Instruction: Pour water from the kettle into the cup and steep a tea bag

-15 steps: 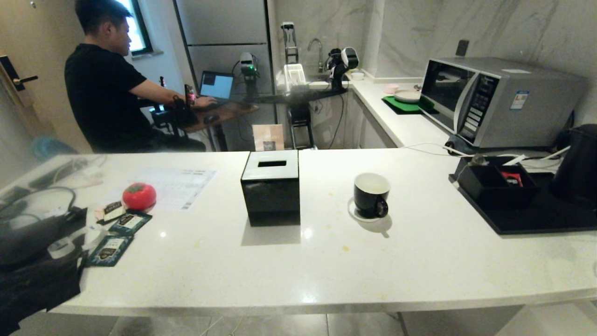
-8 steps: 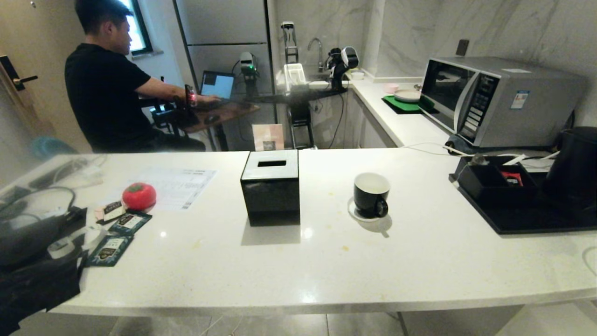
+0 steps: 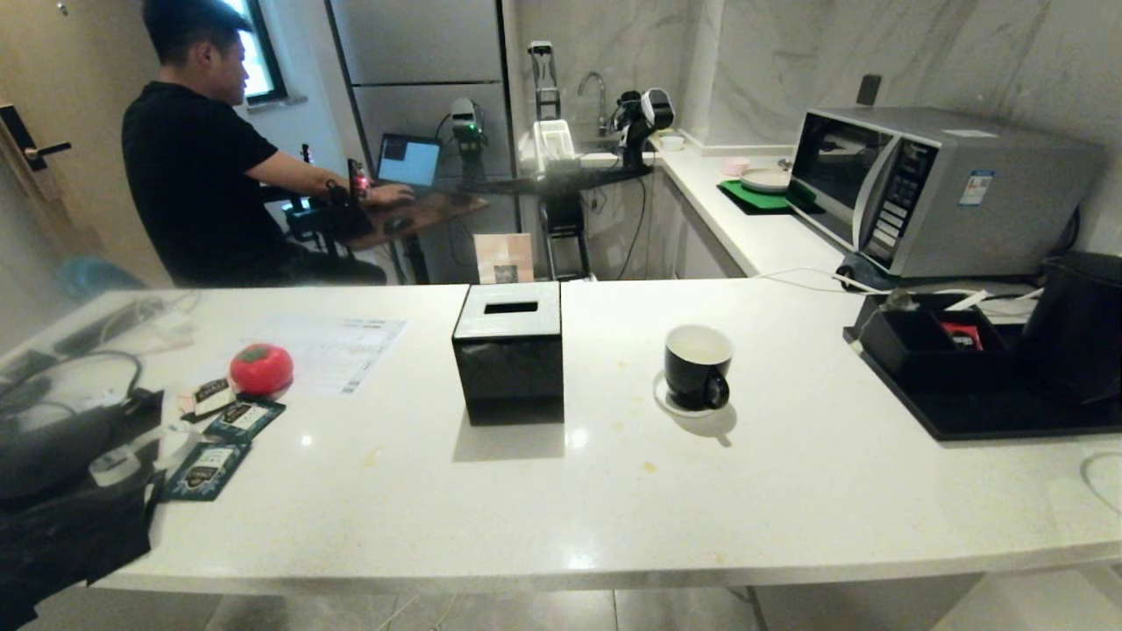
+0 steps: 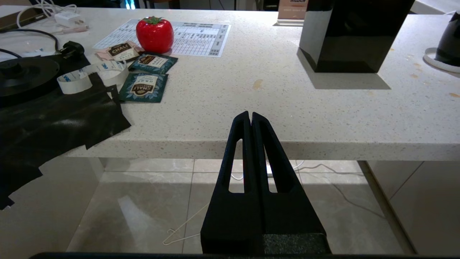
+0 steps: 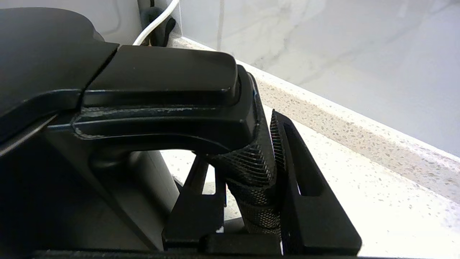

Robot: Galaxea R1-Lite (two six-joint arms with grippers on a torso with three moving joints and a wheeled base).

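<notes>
The matte black kettle (image 3: 1074, 326) is at the counter's far right, over the black tray (image 3: 982, 412). In the right wrist view my right gripper (image 5: 240, 151) is shut on the kettle's mesh-textured handle (image 5: 251, 176), beside the kettle body (image 5: 54, 187). This gripper is outside the head view. The black cup (image 3: 697, 364) with a white inside stands on its small white saucer (image 3: 663, 399) mid-counter. Tea bag packets (image 3: 210, 466) lie at the left end. My left gripper (image 4: 250, 115) is parked shut and empty, in front of the counter's edge.
A glossy black box with a slot (image 3: 510, 350) stands left of the cup. A red tomato-shaped object (image 3: 261, 368) and a printed sheet (image 3: 337, 346) lie at the left. The microwave (image 3: 947, 188) stands behind the tray. A person (image 3: 197, 166) sits at a desk beyond the counter.
In the head view the kettle has shifted left along the right edge, so more of it shows. The cup and the left gripper have not moved.
</notes>
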